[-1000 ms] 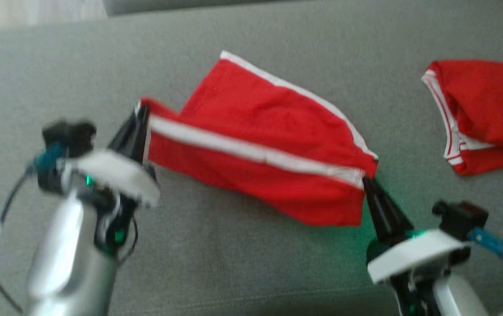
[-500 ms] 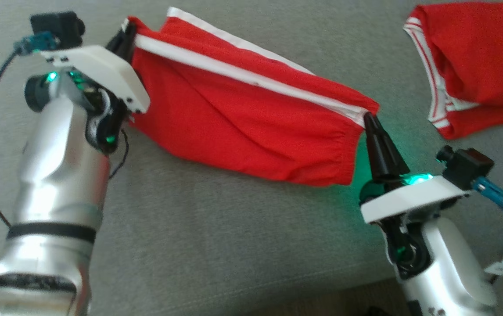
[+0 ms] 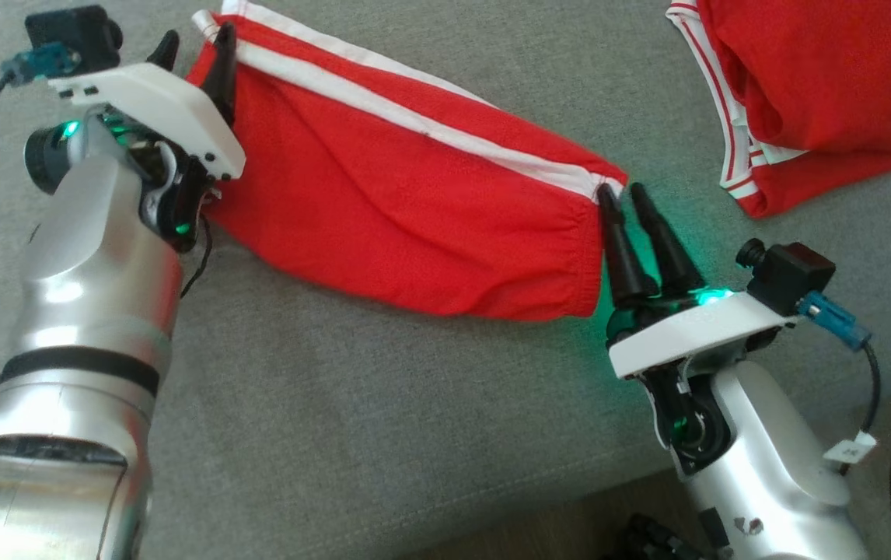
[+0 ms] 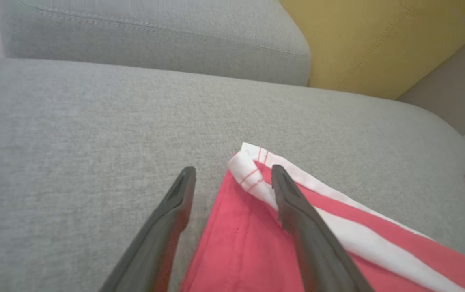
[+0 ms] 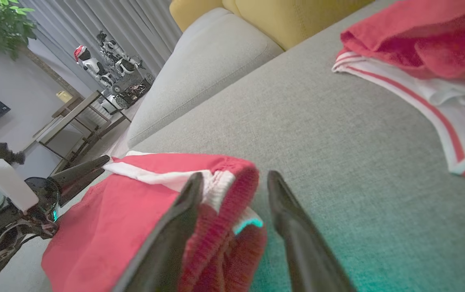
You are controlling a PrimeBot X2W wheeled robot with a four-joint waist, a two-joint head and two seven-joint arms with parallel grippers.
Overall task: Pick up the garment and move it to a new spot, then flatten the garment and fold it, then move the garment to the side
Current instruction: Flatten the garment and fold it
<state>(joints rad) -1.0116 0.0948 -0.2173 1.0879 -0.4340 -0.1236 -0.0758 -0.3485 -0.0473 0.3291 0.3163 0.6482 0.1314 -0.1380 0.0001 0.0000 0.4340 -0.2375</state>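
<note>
The garment [image 3: 414, 202], red shorts with a white side stripe, lies spread flat on the grey sofa seat [image 3: 383, 420]. My left gripper [image 3: 197, 37] is at its upper-left corner, open. In the left wrist view that gripper [image 4: 232, 170] has the white-hemmed corner of the garment [image 4: 236, 243] lying loose between its fingers. My right gripper [image 3: 623, 193] stands open at the waistband end on the right. In the right wrist view this gripper [image 5: 234, 176] straddles the gathered waistband of the garment [image 5: 115, 211] without pinching it.
A second red garment with white trim [image 3: 826, 85] lies bunched at the far right of the seat, also in the right wrist view [image 5: 419, 44]. Grey back cushion [image 4: 155, 40] and yellow cushion [image 4: 378, 40] lie behind. The seat's front edge [image 3: 492, 505] runs near the bottom.
Both grippers were shut on the garment's two ends and have now opened, and the garment rests on the seat. The head camera has shifted, so the whole scene sits higher in view.
</note>
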